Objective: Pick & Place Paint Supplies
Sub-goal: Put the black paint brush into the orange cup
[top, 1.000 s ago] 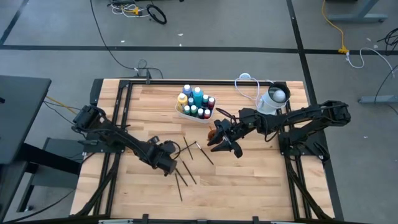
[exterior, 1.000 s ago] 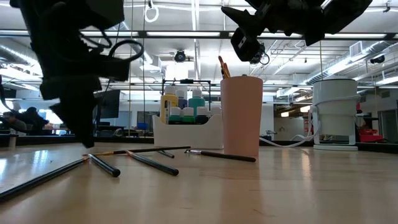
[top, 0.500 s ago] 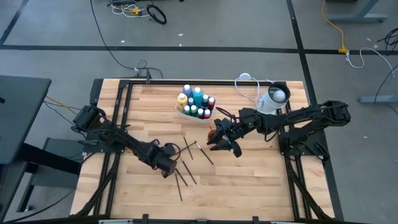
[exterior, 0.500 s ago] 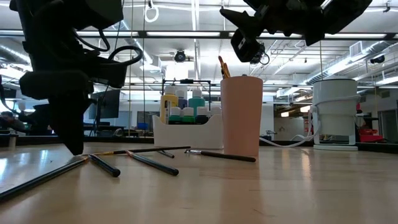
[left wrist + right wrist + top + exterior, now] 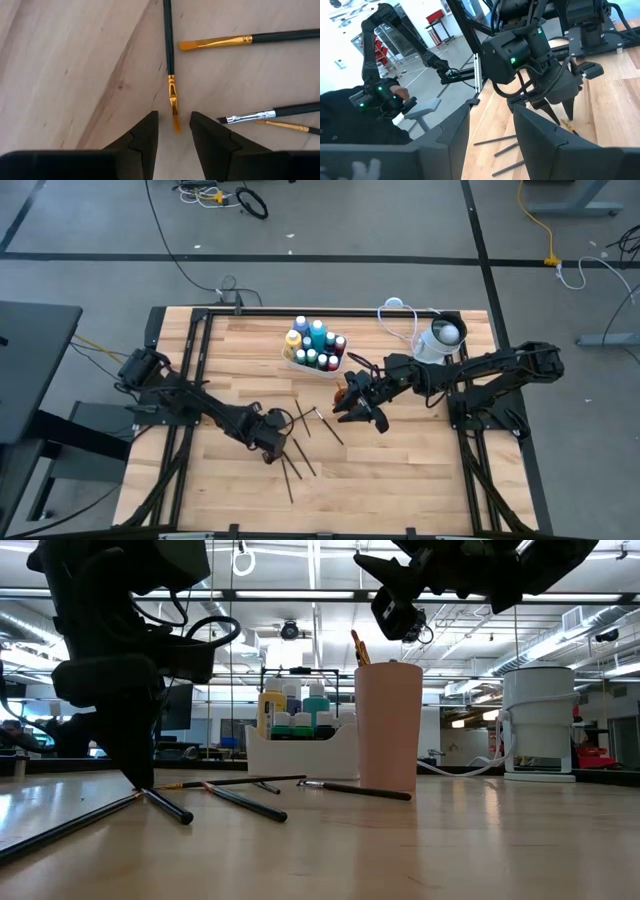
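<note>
Bottles (image 5: pixel 315 345) sit racked, brushes (image 5: pixel 295 450) mostly loose – left gripper (image 5: pixel 173 131), fingers parted, straddles one gold-ferruled brush (image 5: pixel 170 65); right gripper (image 5: pixel 360 412) waits open, empty.

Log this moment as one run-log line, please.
left pincer: open, down at table, straddling gold-bristled brush tip | right pincer: open, hovering above pink cup | bottles in white caddy

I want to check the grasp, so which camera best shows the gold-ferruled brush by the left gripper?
The left wrist view: the black-handled, gold-ferruled brush lies bristles-first between the left gripper's open fingers. High and low views show only thin dark sticks.
</note>
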